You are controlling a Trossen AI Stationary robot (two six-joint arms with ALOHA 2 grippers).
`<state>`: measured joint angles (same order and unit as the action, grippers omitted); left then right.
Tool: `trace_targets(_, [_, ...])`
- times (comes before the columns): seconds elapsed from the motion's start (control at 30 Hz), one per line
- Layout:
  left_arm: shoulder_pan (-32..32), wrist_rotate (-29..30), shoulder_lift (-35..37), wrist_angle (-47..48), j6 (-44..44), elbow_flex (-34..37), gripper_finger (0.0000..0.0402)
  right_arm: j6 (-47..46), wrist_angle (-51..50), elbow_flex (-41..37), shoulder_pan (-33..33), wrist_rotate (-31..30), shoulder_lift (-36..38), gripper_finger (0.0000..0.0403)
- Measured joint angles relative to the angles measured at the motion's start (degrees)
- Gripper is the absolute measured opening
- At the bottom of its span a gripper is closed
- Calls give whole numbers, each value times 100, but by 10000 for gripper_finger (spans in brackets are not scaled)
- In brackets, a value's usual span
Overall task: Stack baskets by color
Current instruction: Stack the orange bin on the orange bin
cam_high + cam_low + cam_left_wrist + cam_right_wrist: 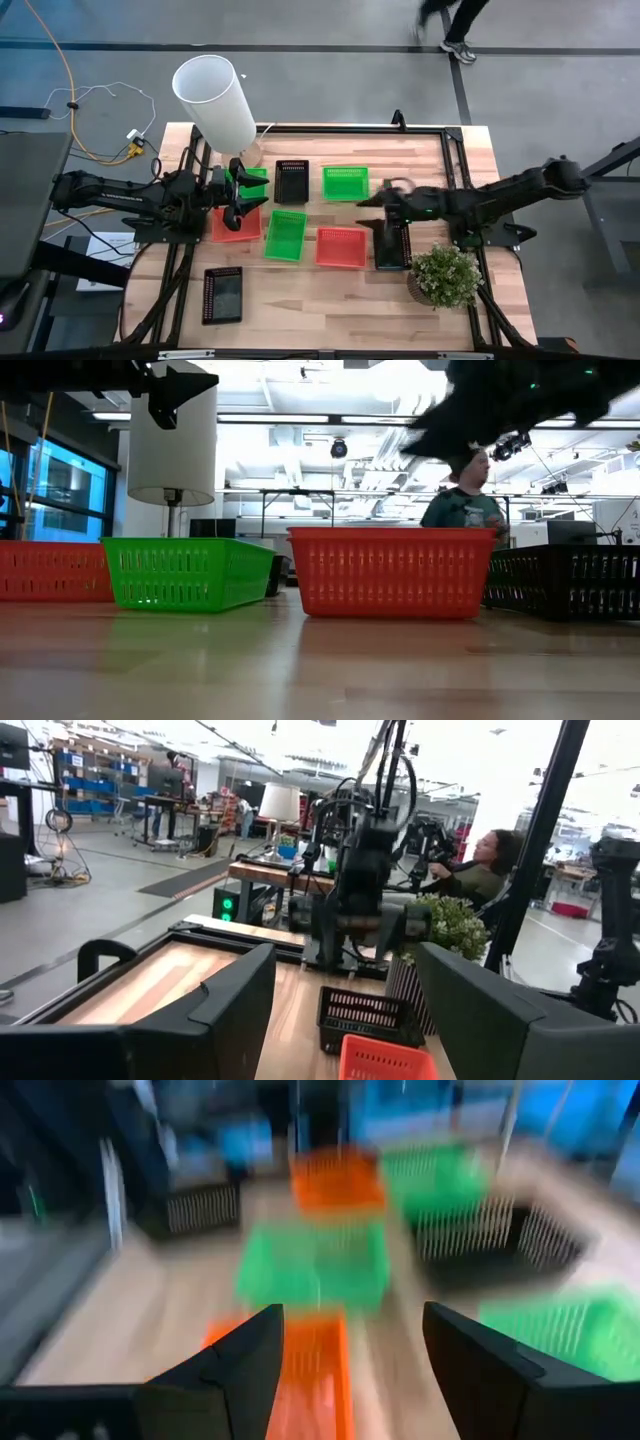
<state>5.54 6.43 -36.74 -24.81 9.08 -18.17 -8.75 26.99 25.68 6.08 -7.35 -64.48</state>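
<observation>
Several baskets lie flat on the table. Two green ones [345, 182] [286, 235], a red one [341, 247] and a black one [291, 180] lie mid-table. Another black basket [222, 294] lies near the front left. My left gripper [240, 203] hovers open over a red basket [232, 226], beside a partly hidden green one [254, 178]. My right gripper [368, 202] is open and empty in its wrist view [350, 1350], raised between the far green basket and the red one. A black basket [392, 247] lies under its wrist.
A tall white cylinder [215, 98] stands at the far left corner. A potted plant [445, 275] stands near the front right, close to my right arm. A black frame [455, 170] edges the table. A person [462, 500] sits beyond the table.
</observation>
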Motion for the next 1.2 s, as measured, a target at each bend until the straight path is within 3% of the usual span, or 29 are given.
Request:
trace_targets(0.1, [0,-69,-1,14,-24,0,234,680,1545,-448,66,-356,168,227])
trace_targets(0.2, [-2,-242,-1,39,-120,0,234,1342,2177,-519,77,-565,177,227])
trace_targets(0.57, [-2,-229,1,238,-131,0,234,1675,1643,-381,59,-1210,168,227])
trace_targets(1.07, [-2,-175,-1,426,-111,0,234,1642,1314,-377,59,-849,168,226])
trace_targets(1.2, [-2,-227,-1,449,-124,0,234,1481,963,-377,55,-807,168,209])
